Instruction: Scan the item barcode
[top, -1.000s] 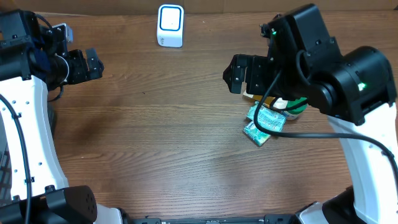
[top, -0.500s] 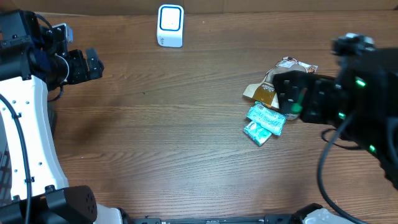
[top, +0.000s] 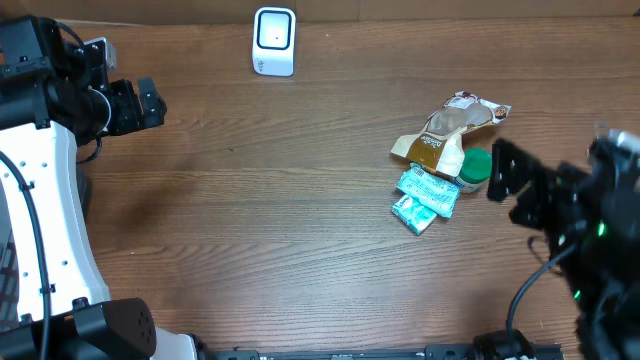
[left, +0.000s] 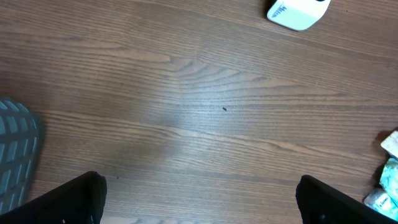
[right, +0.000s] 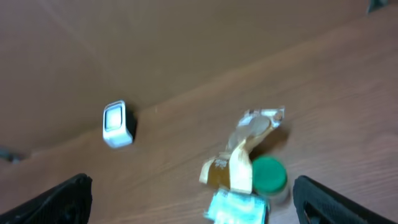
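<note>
Overhead view: towards the front of the worktop (top: 300, 250), two teal packets (top: 425, 198) are seen lying flat, well to the right of the scanner (top: 274, 40) and nearer than it. Just behind them a green-lidded tub (top: 477, 165) is stood, and a crumpled brown snack packet (top: 450, 122) is laid against it and the teal packets. The three are grouped together, well apart from the scanner. The right pincer (top: 508, 180) is held just beside this group, on the side away from the scanner, its fingers spread wide with nothing between them. The left pincer (top: 150, 103) is held well to the left of the scanner, likewise spread wide and empty. The scanner, a white box, is stood at the far edge with its blue-rimmed face turned upward. Whether a barcode faces up on any packet cannot be told.
</note>
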